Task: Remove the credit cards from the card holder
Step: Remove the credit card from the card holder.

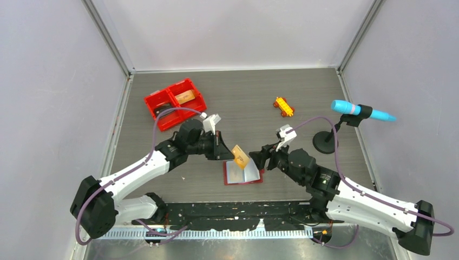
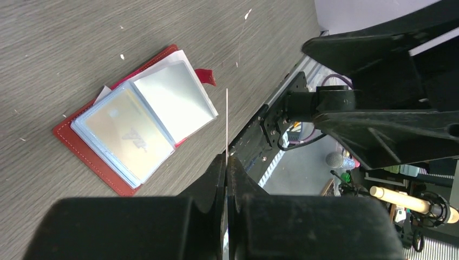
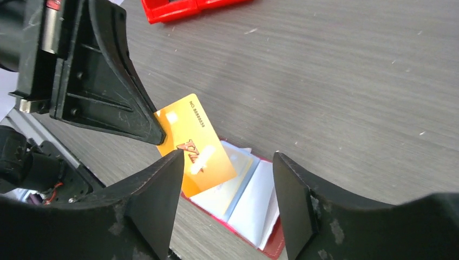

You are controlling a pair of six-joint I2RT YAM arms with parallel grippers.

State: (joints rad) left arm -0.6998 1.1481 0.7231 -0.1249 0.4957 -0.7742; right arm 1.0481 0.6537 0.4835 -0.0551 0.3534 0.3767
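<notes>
The card holder (image 1: 243,174) lies open on the table near the front middle, dark red with pale blue sleeves; it also shows in the left wrist view (image 2: 97,157) and the right wrist view (image 3: 273,245). My left gripper (image 1: 229,153) is shut on an orange-yellow credit card (image 1: 240,156), holding it in the air just above the holder's left half. The card shows edge-on in the left wrist view (image 2: 227,122) and face-on in the right wrist view (image 3: 197,146). Another card sits in a sleeve (image 2: 127,132). My right gripper (image 1: 256,158) is open and empty, just right of the holder.
A bright red two-compartment bin (image 1: 174,103) stands at the back left. An orange-yellow toy vehicle (image 1: 283,106) lies at the back right. A microphone on a black round stand (image 1: 325,142) is at the right.
</notes>
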